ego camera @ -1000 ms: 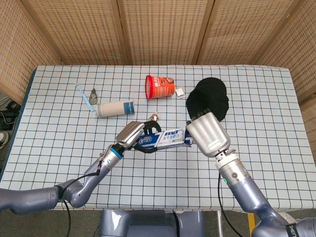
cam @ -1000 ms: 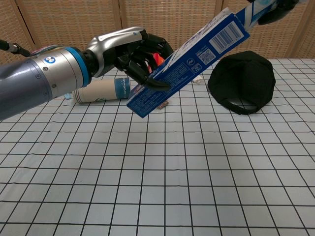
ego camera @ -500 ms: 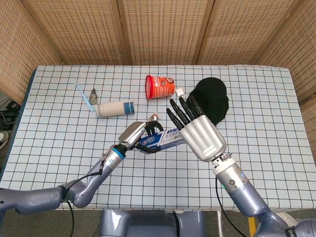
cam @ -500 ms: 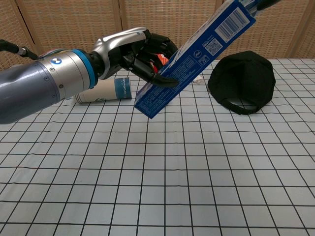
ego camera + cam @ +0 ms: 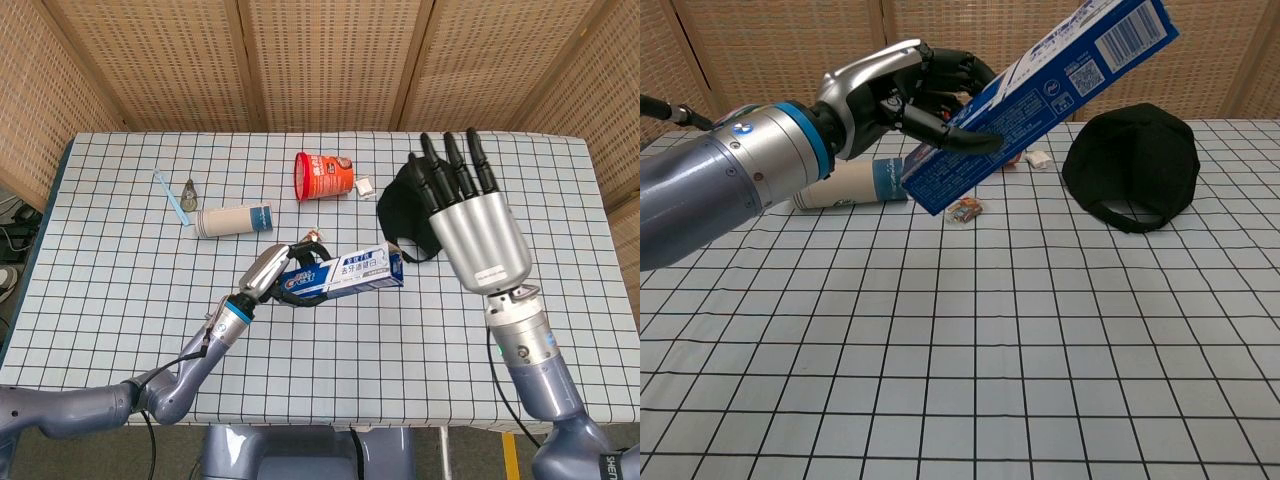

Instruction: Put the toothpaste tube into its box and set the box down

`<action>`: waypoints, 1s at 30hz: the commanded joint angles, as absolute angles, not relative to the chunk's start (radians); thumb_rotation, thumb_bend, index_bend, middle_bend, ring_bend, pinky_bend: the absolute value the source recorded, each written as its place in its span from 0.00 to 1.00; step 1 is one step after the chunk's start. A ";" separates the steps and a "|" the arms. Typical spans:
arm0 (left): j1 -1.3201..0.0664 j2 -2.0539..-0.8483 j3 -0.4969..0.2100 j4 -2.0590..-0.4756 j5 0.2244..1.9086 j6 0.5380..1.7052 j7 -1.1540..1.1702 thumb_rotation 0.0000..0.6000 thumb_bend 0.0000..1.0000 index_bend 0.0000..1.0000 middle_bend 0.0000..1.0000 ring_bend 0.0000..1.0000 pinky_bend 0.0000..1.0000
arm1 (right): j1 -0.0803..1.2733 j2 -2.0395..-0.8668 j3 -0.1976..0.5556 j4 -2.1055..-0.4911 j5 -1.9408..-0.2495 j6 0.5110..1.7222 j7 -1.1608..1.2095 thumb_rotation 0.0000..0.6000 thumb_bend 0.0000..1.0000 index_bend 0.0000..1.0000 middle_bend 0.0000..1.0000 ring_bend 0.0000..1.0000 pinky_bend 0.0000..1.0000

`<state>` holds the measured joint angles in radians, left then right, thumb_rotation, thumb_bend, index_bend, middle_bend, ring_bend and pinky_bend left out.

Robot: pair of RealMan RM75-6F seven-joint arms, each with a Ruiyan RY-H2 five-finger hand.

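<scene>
The blue and white toothpaste box (image 5: 345,272) (image 5: 1040,100) is held above the table, tilted up toward the right. My left hand (image 5: 272,272) (image 5: 905,95) grips its lower left end with fingers wrapped around it. No tube shows outside the box. My right hand (image 5: 470,225) is raised to the right of the box with its fingers spread and nothing in it; it is clear of the box and out of the chest view.
A black cap (image 5: 420,205) (image 5: 1132,165) lies right of the box. A paper cup (image 5: 232,220) on its side, a red cup (image 5: 322,176), a blue toothbrush (image 5: 172,198) and a small wrapped sweet (image 5: 963,209) lie on the checked tablecloth (image 5: 120,270).
My right hand let go of the box's right end, opened and drew away to the right and up. The left hand keeps the box, which has lifted slightly.
</scene>
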<state>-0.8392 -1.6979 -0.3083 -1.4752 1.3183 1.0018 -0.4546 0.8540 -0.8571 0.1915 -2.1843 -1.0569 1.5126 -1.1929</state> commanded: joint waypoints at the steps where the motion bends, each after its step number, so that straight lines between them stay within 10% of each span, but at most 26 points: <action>1: -0.826 -1.691 -0.308 -1.476 1.341 1.026 -0.491 1.00 0.22 0.54 0.40 0.48 0.47 | 0.810 -0.840 0.203 -2.106 -1.001 1.495 -1.125 1.00 0.29 0.00 0.00 0.00 0.00; 16: -0.774 -1.657 -0.337 -1.538 1.348 1.085 -0.690 1.00 0.23 0.54 0.40 0.48 0.47 | 0.705 -0.870 0.203 -1.995 -0.694 1.246 -0.802 1.00 0.12 0.00 0.00 0.00 0.00; 30: -0.738 -1.483 -0.192 -1.461 1.428 1.005 -0.553 1.00 0.23 0.54 0.40 0.48 0.46 | 0.552 -1.014 0.094 -1.717 -1.058 1.084 -0.337 1.00 0.00 0.04 0.01 0.00 0.00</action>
